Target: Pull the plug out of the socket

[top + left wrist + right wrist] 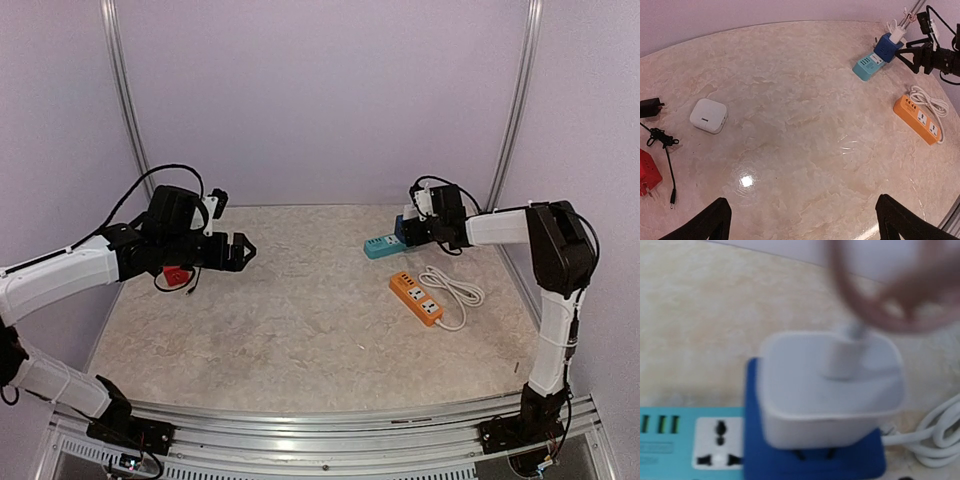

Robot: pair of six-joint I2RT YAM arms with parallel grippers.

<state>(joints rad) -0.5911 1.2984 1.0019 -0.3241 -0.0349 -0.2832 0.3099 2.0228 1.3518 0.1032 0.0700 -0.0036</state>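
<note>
Right gripper (415, 222) hangs by the smooth white rounded-square plug (830, 390) in the blue cube socket (815, 462), opening unclear; left gripper (244, 252) spread wide, empty.

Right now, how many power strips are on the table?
2. A teal strip sits at the far right, against a blue cube socket; an orange strip lies nearer, beside its coiled white cord. None seems hidden.
</note>
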